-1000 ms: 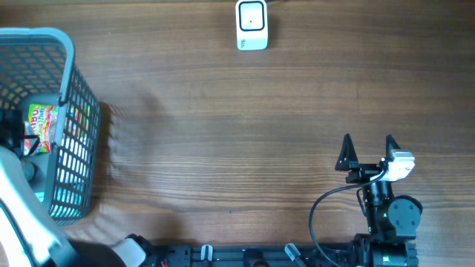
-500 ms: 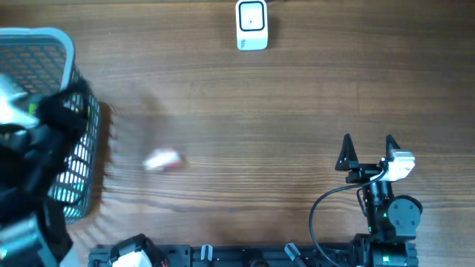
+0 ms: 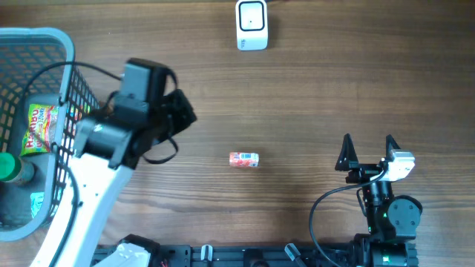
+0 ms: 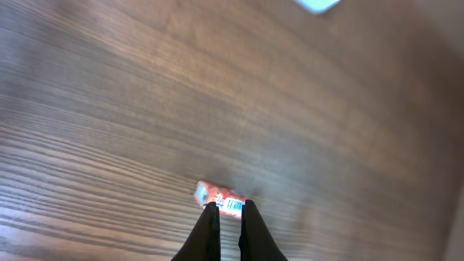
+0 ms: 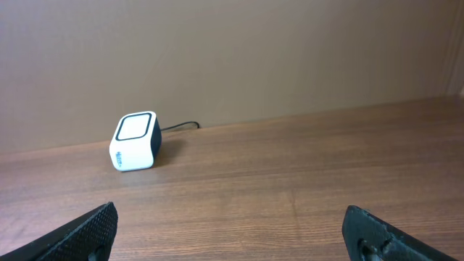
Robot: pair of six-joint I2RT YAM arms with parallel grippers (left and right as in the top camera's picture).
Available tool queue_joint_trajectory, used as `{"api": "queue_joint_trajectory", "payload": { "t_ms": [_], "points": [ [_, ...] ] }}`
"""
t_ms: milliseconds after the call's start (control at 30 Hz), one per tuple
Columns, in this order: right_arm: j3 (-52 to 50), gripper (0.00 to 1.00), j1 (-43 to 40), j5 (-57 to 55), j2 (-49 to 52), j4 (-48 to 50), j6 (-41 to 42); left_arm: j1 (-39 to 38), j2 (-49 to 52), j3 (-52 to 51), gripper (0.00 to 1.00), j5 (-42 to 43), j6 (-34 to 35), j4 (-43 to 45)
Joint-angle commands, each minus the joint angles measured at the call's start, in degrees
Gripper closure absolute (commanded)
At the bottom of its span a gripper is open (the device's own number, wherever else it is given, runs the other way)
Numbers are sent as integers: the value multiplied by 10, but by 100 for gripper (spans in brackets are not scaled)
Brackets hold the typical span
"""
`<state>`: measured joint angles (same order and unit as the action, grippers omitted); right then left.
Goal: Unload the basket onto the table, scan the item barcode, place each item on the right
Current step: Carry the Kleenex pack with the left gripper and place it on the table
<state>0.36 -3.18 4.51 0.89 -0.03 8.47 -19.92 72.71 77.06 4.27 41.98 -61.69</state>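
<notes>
Left pincer (image 4: 227,210) is pressed shut, empty, near the small red-and-white sachet (image 3: 243,159) lying flat on the wooden counter (image 3: 312,89); right pincer (image 3: 368,139) gapes, empty. Sachet seems light, soft, slippery: best pinched across its narrow width.

Brown wood-grain counter (image 3: 312,96), its grain running lengthwise, fills the overhead view. A plain, matte tan wall (image 5: 304,51) rises directly behind the counter's far edge. Lighting soft and even; a faint pale sheen lies on the counter.
</notes>
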Motion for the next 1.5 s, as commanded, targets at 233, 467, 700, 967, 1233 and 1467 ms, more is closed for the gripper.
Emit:
{"api": "queue_joint_trajectory", "payload": {
  "t_ms": [233,467,700,967,1233,1467],
  "points": [
    [-1,0,2,5,-3,2,-6,-192,200,0,96,-72,-13,61],
    [-1,0,2,5,-3,2,-6,-242,260,0,96,-71,-117,66],
    [-1,0,2,5,-3,2,-6,-250,260,0,0,-71,-163,50],
    [-1,0,2,5,-3,2,-6,-249,264,-20,0,-71,-160,43],
    [-1,0,2,5,-3,2,-6,-248,294,-40,0,-59,-115,75],
    [-1,0,2,5,-3,2,-6,-239,312,-40,0,-58,-81,75]
  ]
}}
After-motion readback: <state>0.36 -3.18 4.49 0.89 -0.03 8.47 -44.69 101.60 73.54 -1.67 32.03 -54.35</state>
